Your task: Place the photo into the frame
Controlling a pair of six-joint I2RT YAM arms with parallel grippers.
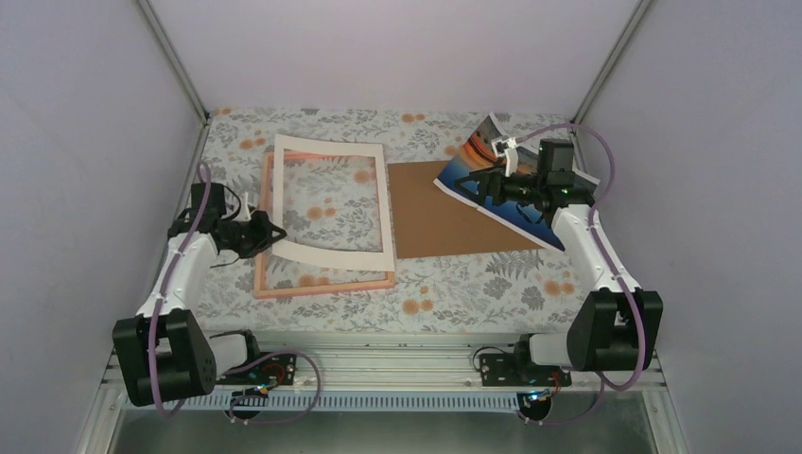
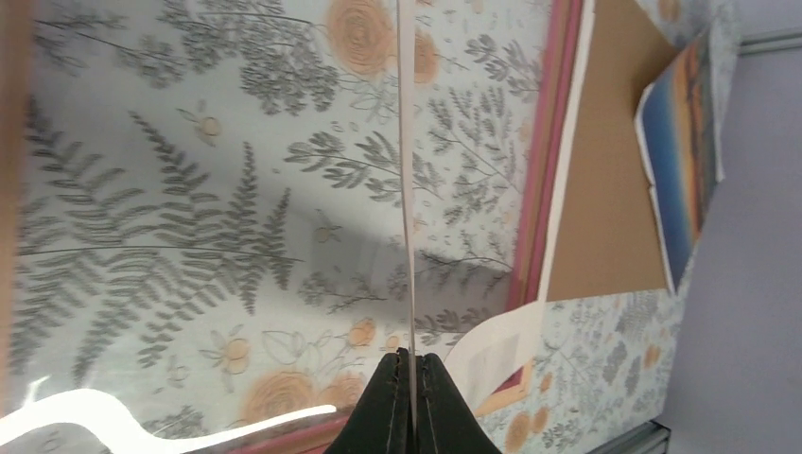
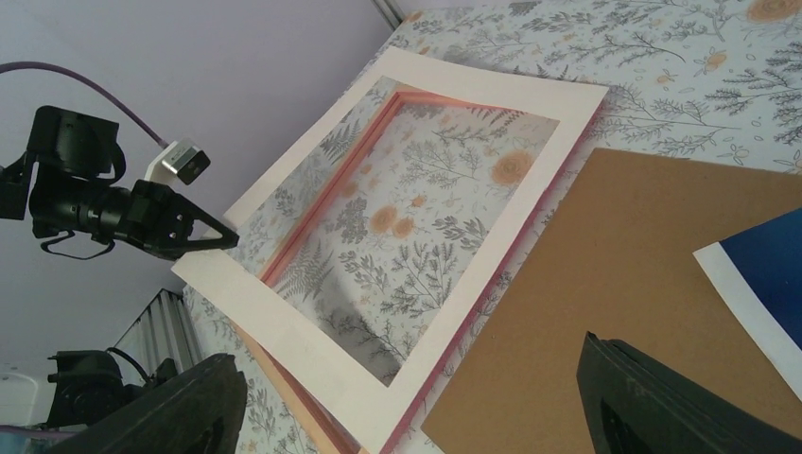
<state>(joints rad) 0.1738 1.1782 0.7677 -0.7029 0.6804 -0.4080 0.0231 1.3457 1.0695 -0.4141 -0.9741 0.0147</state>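
Print of orange sunset over blue water [image 1: 454,175] lies beneath your spread right gripper [image 1: 480,184], long axis far-left to near-right; left gripper [image 2: 413,359] pinches the white card mat [image 1: 331,253].

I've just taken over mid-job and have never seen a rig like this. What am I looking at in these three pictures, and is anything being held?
The machine is two robot arms bolted at the near edge of a table covered in flowered cloth. Each arm ends in a two-finger gripper. The wide picture looks down from above and behind the arms. The other two come from cameras on the left and right wrists.

On the table lie a pink frame, a brown board beside it, and the sunset photo at the right with one corner curled up.

The left gripper is shut on the left edge of a white mat, tilting it up off the frame. Its wrist camera sees the mat edge-on. The right gripper is open above the photo and holds nothing.
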